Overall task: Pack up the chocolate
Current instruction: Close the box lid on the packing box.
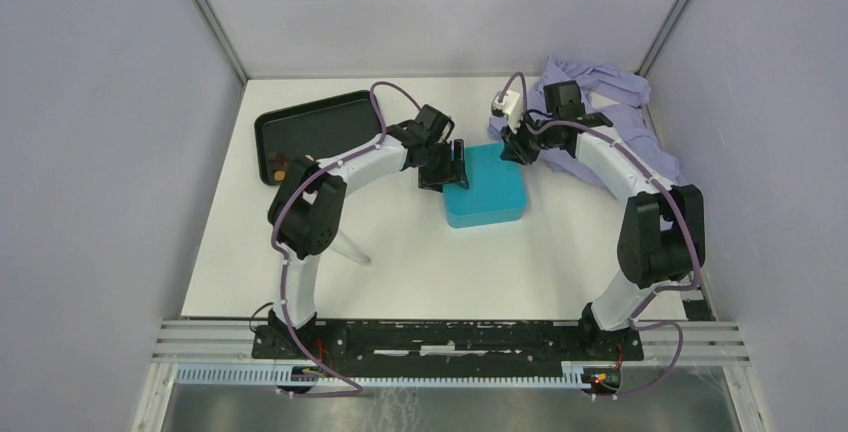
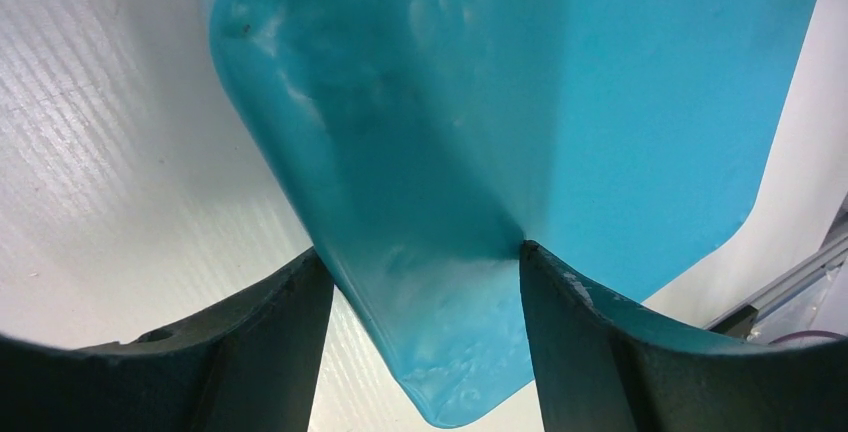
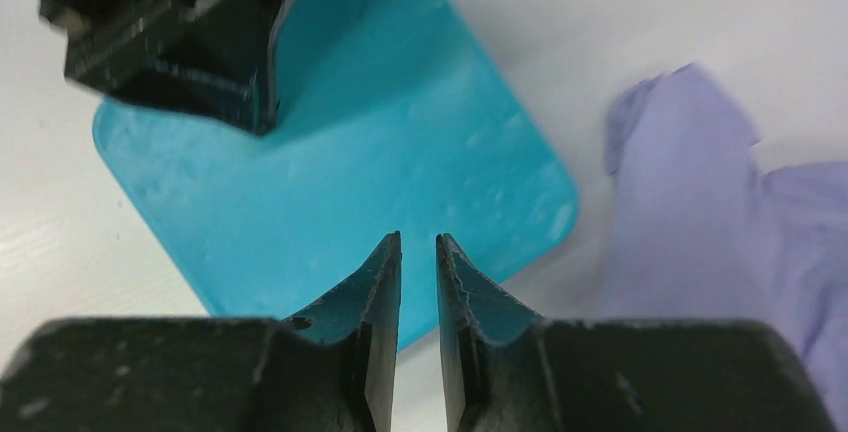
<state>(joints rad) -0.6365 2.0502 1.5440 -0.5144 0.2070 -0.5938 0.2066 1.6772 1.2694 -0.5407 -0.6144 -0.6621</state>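
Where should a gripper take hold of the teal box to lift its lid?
Probably at a side edge of the teal box, jaws straddling the rim from above. Its top is broad, flat and smooth, offering no knob; only the rounded edges give purchase, as the left gripper shows at one corner.

Bright, even light; wrist views soft, near parts blurred.
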